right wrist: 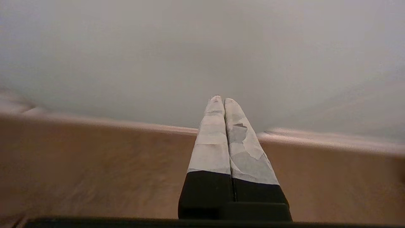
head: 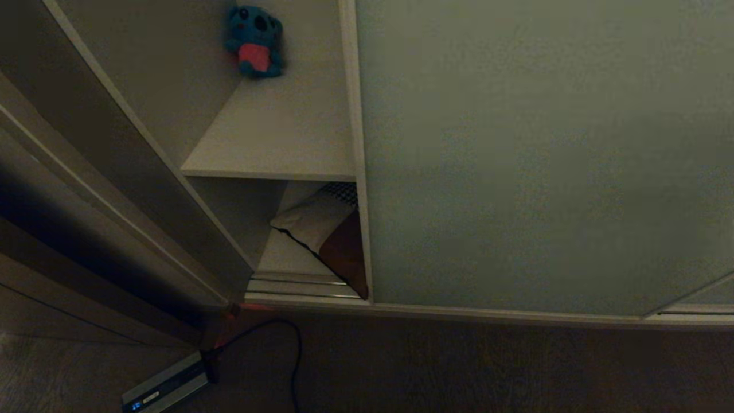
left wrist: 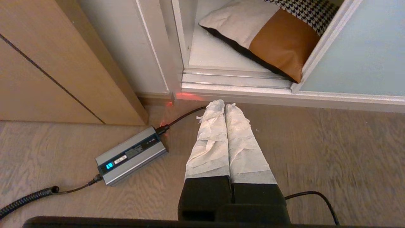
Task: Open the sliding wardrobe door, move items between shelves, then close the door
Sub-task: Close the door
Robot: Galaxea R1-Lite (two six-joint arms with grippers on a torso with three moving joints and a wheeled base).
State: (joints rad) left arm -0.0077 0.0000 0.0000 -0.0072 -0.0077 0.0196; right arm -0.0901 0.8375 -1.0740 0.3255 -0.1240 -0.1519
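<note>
The pale grey-green sliding wardrobe door (head: 539, 160) covers most of the wardrobe and leaves a narrow gap at its left edge. In that gap the patchwork cushion (head: 327, 229) lies on the bottom shelf (head: 287, 255), partly behind the door; the left wrist view also has the cushion (left wrist: 269, 34). An upper shelf (head: 275, 132) sits above it. Neither arm shows in the head view. My left gripper (left wrist: 224, 105) hangs shut and empty over the wooden floor near the door track. My right gripper (right wrist: 220, 99) is shut and empty, pointing at the door panel (right wrist: 202, 50) just above the floor.
A blue plush toy (head: 254, 41) with a pink belly sits at the back of the upper shelf. A grey power adapter (left wrist: 131, 155) and its black cables (left wrist: 180, 118) lie on the floor by the wardrobe's left corner. A brown cabinet side (left wrist: 60, 63) stands to the left.
</note>
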